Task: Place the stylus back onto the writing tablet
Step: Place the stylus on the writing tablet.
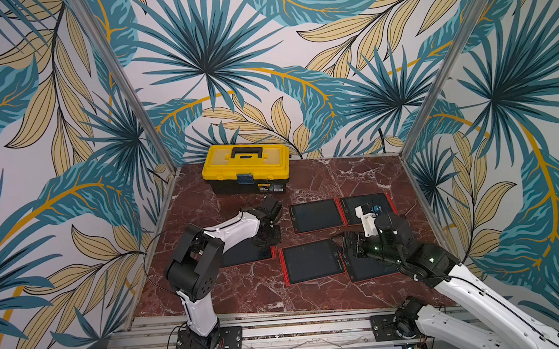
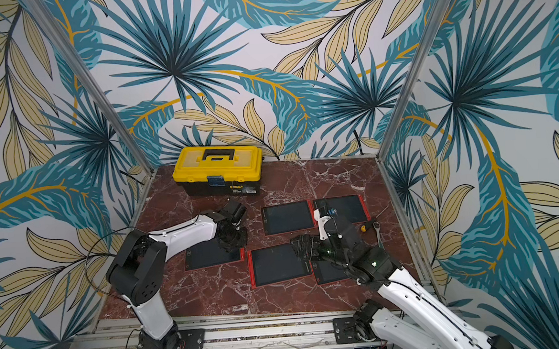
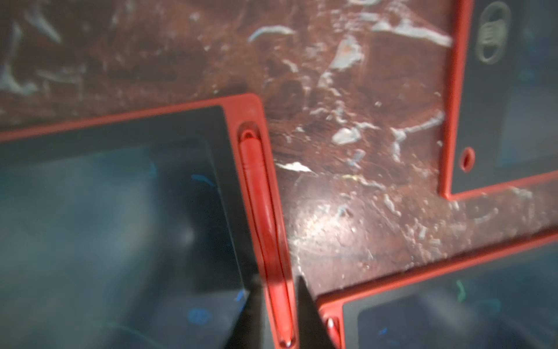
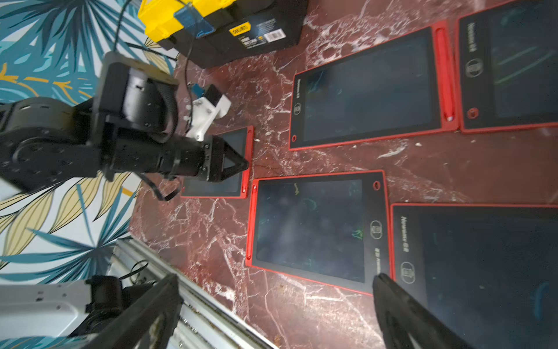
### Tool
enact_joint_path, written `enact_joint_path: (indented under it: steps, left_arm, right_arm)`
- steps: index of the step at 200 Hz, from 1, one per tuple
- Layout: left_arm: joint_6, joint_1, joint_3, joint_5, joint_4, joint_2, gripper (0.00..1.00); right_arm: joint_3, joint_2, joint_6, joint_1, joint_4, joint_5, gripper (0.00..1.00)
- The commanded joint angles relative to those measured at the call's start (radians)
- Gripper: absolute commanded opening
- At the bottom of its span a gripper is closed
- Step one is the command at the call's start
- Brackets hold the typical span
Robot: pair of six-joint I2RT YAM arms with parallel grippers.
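Over the marble table (image 1: 253, 295), in both top views: five red-rimmed tablets, one yellow toolbox (image 1: 247, 165) at the far edge, two arms. Far middle tablet (image 1: 316, 216) and far right tablet (image 1: 379, 203) just beside each other; near middle tablet (image 1: 311, 262) and near right tablet (image 1: 367, 270) likewise. Writing tablet (image 1: 243, 257) alone on the left, its right rim close to the near middle tablet. Left gripper (image 1: 267, 238) down over that rim; right gripper (image 1: 350, 244) above the seam of the near pair. Bare marble along the whole near edge and between toolbox and far pair; only tight lanes between tablets. Two hand tools, a screwdriver and a wrench, in a top view, between right arm and the table's right edge.

From the left wrist: one stylus (image 3: 262, 211) lying full length in the groove of the writing tablet's rim. Fingertips (image 3: 306, 305) narrowly parted, one on either side of the rim strip, stylus between them, nothing clamped. Corner of the near middle tablet just beside; open marble beyond.

From the right wrist: right jaws spread wide and empty over the near middle tablet's edge. Second stylus (image 4: 445, 75) seated in the far middle tablet's rim. All five tablets at least partly in frame.
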State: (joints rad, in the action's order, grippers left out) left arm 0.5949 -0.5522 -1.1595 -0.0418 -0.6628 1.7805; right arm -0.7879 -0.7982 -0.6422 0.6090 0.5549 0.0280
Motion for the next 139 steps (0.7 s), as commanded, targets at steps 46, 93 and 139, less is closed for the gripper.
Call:
enact_joint_path:
  steps: [46,93,139]
  left_arm:
    - [-0.096,0.075,-0.031,0.087,-0.033,-0.308,0.99]
    - [-0.251,0.139,-0.002,0.214,-0.001,-0.464,1.00]
    - [-0.322,0.293,0.201,0.251,0.204,-0.580,1.00]
  right_arm:
    - [0.055,0.026,0.177,0.001,-0.112,-0.385,1.00]
    - [0.086,-0.051,0.389,-0.030,-0.264,-0.575,0.99]
    - [0.155,-0.133,0.452,-0.243,-0.486,-0.466,0.99]
